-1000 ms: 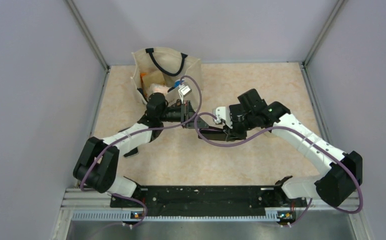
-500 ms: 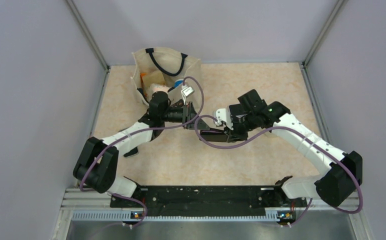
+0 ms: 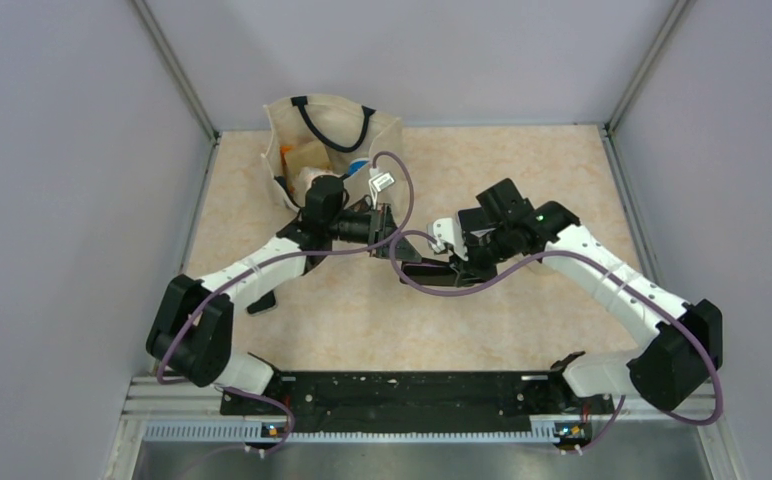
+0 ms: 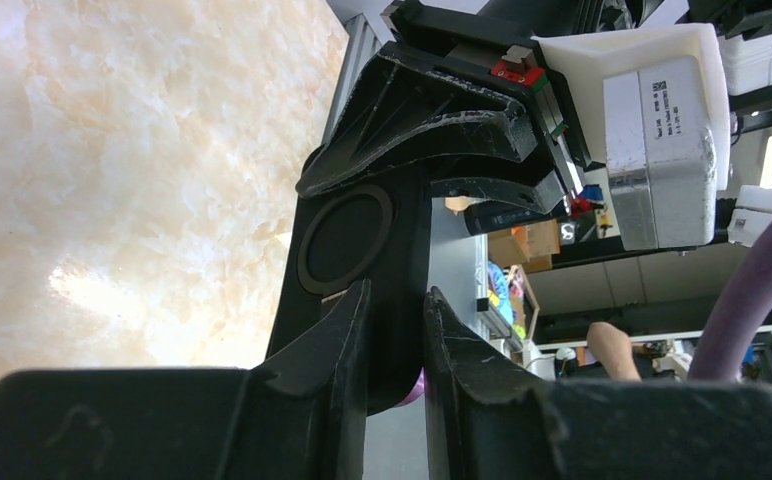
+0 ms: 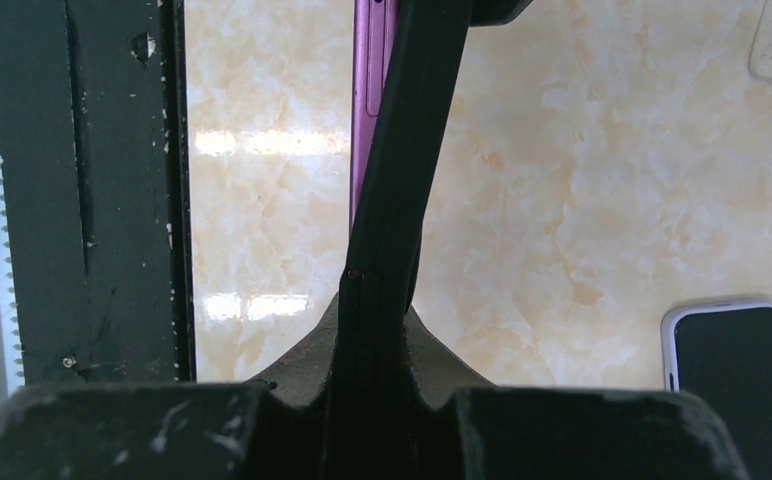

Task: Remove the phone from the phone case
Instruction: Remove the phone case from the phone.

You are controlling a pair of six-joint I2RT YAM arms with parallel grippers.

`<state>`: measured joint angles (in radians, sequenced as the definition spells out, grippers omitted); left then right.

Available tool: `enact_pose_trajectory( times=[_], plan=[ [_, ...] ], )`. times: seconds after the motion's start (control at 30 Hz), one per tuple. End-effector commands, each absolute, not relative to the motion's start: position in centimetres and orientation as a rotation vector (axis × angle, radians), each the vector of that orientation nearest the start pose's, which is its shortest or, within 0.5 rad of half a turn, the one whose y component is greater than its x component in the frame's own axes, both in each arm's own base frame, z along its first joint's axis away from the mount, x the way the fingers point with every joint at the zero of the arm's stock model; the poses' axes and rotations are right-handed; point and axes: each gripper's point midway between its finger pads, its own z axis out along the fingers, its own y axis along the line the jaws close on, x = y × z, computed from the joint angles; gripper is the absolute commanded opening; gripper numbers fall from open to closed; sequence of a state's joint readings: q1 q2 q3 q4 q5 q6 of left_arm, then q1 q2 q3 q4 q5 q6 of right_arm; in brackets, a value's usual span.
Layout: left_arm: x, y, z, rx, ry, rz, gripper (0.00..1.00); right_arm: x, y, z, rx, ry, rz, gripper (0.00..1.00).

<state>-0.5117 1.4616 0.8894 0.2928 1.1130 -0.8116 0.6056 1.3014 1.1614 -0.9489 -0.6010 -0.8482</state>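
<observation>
Left claw (image 4: 397,300) rightward, around phone case (image 4: 347,235)

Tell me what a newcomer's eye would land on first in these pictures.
Both arms meet over the middle of the table, the left end effector and the right end effector each clamped on opposite ends of a black phone case, with a purple phone showing along its edge. Behind the left arm, a cream tote bag stands in the far left corner. A white-rimmed phone lies flat on the tabletop.
</observation>
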Motion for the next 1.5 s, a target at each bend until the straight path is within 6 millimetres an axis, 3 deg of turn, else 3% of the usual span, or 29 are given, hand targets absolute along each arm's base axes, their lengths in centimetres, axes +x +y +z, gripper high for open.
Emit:
enact_pose_trajectory(
  times=[0.0,0.2,0.37,0.43,0.53,0.6,0.73,1.0,1.2,1.33,1.47],
  plan=[
    [25.5,-31.9,18.5,0.489,2.181,-1.542,0.00,16.7,29.6,29.9,-1.766,0.986,0.971,0.00],
    [25.2,-32.2,20.4,0.677,2.080,-1.561,0.00,16.4,29.3,29.2,-1.777,1.015,0.993,0.00],
    [23.8,-31.8,22.8,0.874,1.982,-1.598,0.00,17.7,28.9,27.4,-1.775,1.124,0.932,0.00],
    [23.2,-31.4,23.6,0.940,1.944,-1.599,0.15,18.1,28.7,26.9,-1.760,1.167,0.931,0.00],
    [22.5,-30.5,25.1,1.030,1.872,-1.574,0.55,18.9,28.4,26.4,-1.722,1.226,0.929,0.00],
    [21.8,-29.9,25.9,1.103,1.820,-1.541,0.75,19.4,28.2,26.0,-1.701,1.263,0.922,0.00],
    [20.7,-28.5,26.8,1.206,1.745,-1.451,0.90,20.1,28.1,26.0,-1.662,1.306,0.927,0.00],
    [18.5,-26.4,26.9,1.325,1.661,-1.314,0.96,21.0,28.2,26.0,-1.599,1.370,0.975,0.00],
    [18.2,-25.4,25.5,1.403,1.614,-1.198,0.95,21.0,28.3,26.8,-1.559,1.377,1.063,0.00],
    [18.5,-25.1,24.9,1.451,1.569,-1.119,0.88,21.1,28.3,27.4,-1.528,1.382,1.142,0.00],
    [19.5,-25.3,25.3,1.462,1.521,-1.055,0.73,20.8,28.5,27.3,-1.524,1.384,1.198,0.00]
  ],
)
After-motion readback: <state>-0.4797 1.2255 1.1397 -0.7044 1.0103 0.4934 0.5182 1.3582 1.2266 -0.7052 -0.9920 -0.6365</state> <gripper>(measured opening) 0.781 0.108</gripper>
